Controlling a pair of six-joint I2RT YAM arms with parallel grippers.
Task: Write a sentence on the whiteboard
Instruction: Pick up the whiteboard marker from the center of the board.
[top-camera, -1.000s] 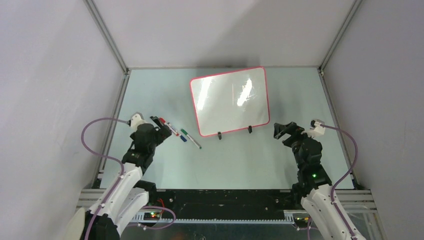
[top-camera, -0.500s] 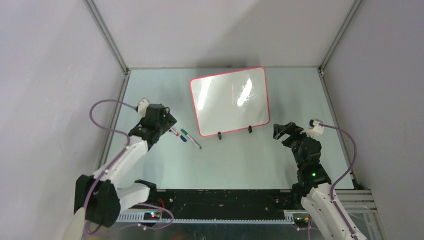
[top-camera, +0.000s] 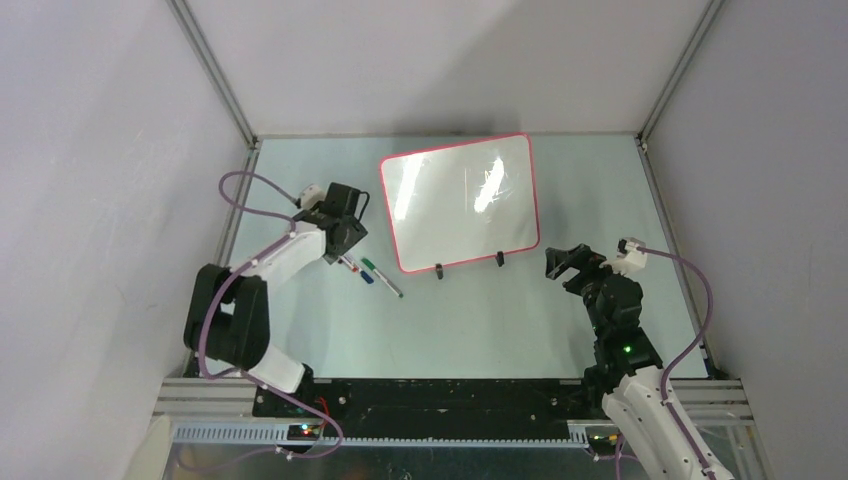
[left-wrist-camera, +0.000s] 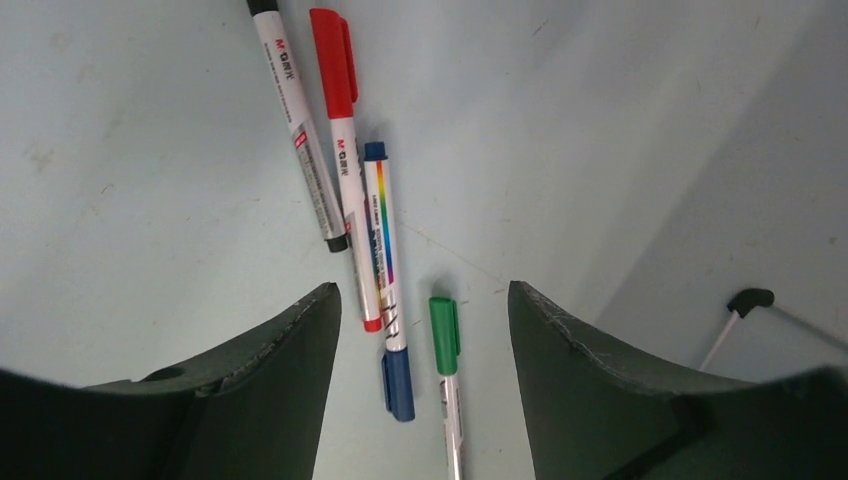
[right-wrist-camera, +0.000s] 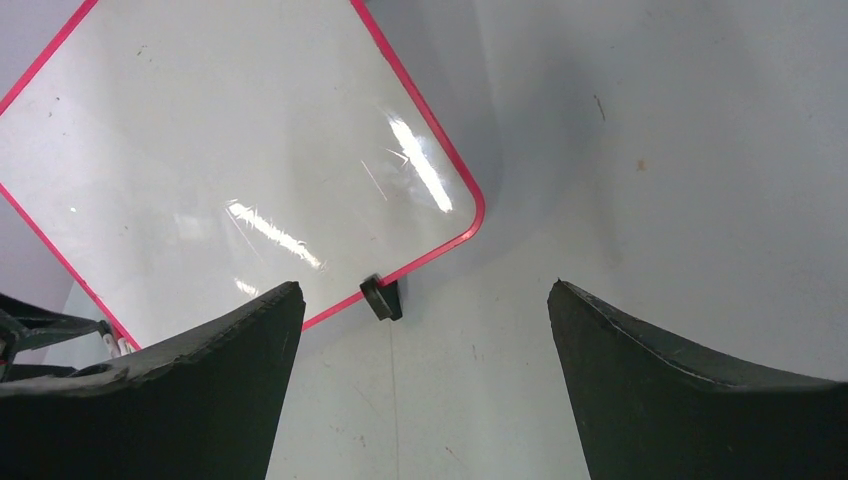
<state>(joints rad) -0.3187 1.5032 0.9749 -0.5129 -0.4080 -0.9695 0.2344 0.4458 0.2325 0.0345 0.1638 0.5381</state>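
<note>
The whiteboard (top-camera: 460, 200) stands on two black feet at the back middle, red-framed; its white face (right-wrist-camera: 230, 170) shows only glare, and the sentence is not in view. Left of it lie the pens: a black-capped marker (left-wrist-camera: 300, 130), a red marker (left-wrist-camera: 333, 65), a blue marker (left-wrist-camera: 386, 260) and a green marker (left-wrist-camera: 444, 335). My left gripper (top-camera: 345, 237) hovers over them, open, with the blue and green markers lying between its fingers (left-wrist-camera: 420, 295), untouched. My right gripper (top-camera: 565, 262) stands open right of the board's foot (right-wrist-camera: 381, 298), holding nothing (right-wrist-camera: 420, 290).
Grey walls with metal rails close the table (top-camera: 480, 320) at left, back and right. The pens (top-camera: 367, 272) lie close to the board's lower left corner. Purple cables loop beside both arms.
My left arm has reached forward and right, from beside the markers to above them, and its jaws have narrowed. The right arm and the board have not moved.
</note>
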